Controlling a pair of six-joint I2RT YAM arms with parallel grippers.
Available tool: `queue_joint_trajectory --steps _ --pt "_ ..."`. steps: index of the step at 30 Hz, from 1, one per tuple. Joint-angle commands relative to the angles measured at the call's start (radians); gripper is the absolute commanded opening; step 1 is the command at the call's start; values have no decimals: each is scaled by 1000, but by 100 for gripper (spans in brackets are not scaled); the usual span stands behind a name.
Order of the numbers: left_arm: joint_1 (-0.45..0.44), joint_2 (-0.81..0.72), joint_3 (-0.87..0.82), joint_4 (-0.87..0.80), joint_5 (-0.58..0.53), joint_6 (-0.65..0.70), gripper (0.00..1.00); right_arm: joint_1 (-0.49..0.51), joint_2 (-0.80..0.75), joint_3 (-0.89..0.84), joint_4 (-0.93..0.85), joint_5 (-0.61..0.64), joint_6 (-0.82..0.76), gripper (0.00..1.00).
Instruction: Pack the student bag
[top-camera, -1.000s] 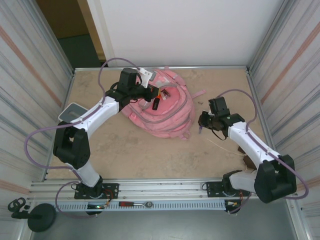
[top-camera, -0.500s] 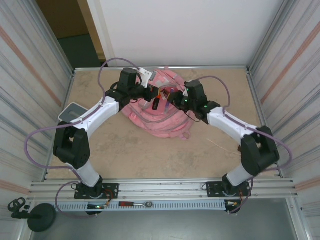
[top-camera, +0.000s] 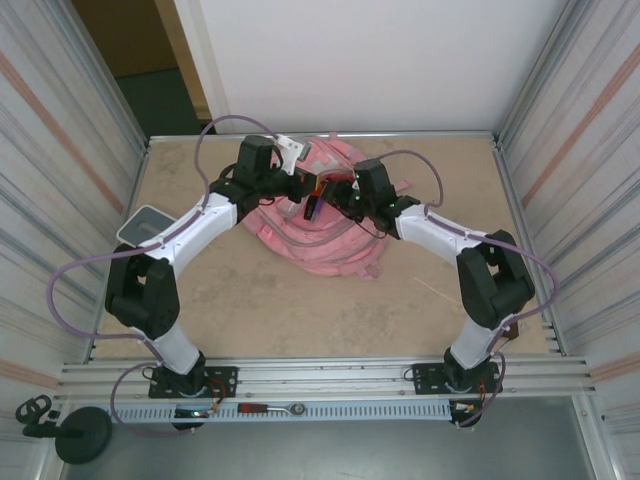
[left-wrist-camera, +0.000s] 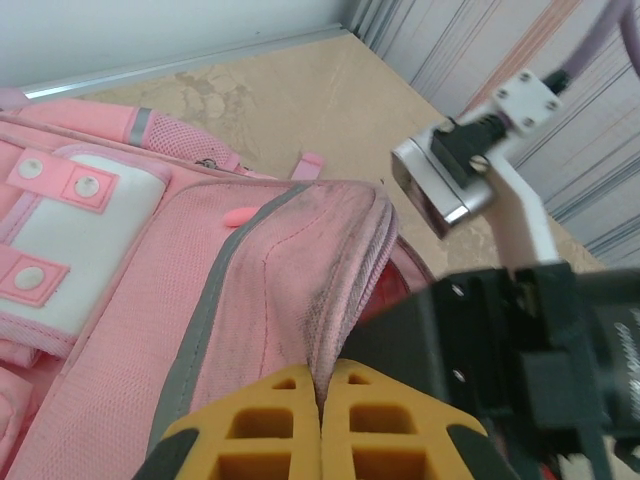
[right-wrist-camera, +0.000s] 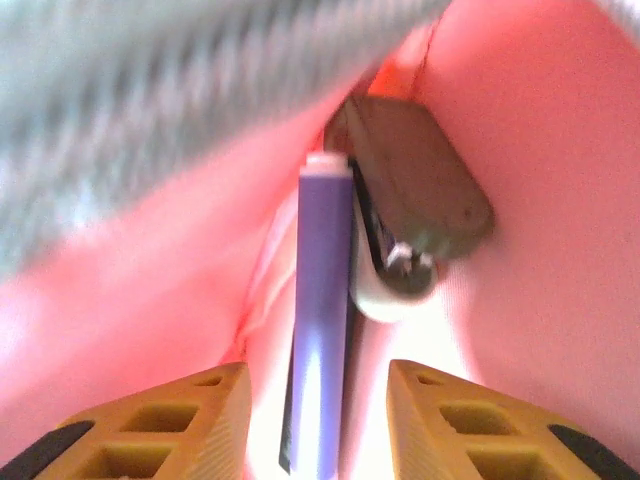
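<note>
The pink student bag (top-camera: 330, 250) lies at the back middle of the table, its main opening facing up. My left gripper (top-camera: 311, 193) is shut on the lip of that opening; in the left wrist view the yellow fingers (left-wrist-camera: 260, 425) pinch the pink fabric edge (left-wrist-camera: 335, 290) and hold it up. My right gripper (top-camera: 338, 192) reaches into the opening. In the right wrist view it (right-wrist-camera: 318, 420) stands open inside the bag, and a purple pen (right-wrist-camera: 320, 330) lies loose between the fingers. A grey and white stapler-like item (right-wrist-camera: 415, 215) rests beside the pen.
A grey-white flat device (top-camera: 148, 222) lies at the table's left edge. A thin pale stick (top-camera: 432, 290) lies on the table right of the bag. The right arm's wrist camera (left-wrist-camera: 450, 180) hangs close over the bag. Corrugated walls close in both sides.
My right arm swung from the right of the table over to the bag, and its gripper went into the opening with the purple pen. The left arm kept its hold.
</note>
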Motion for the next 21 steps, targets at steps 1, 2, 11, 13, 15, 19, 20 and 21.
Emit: queue_joint_trajectory --steps 1,2,11,13,15,19,20,21 --pt "0 -80 19 70 26 6 0 28 -28 -32 -65 14 -67 32" --pt "0 -80 18 68 25 6 0 34 -18 -33 -60 6 -67 29" --pt "-1 -83 13 61 23 -4 0 40 113 114 -28 -49 -98 10" --pt "-1 -83 10 58 18 -4 0 32 113 131 -28 -63 -107 11" --pt "-1 -86 4 58 15 -4 0 22 80 114 -29 -68 -127 14" --pt "-1 -87 -17 76 15 -12 0 -9 -31 32 -52 -88 -173 20" --pt "-3 -85 -24 80 18 -13 0 -18 -68 0 -55 -91 -183 22" --pt "-4 -84 -32 82 20 -13 0 -26 -108 -32 -59 -93 -194 25"
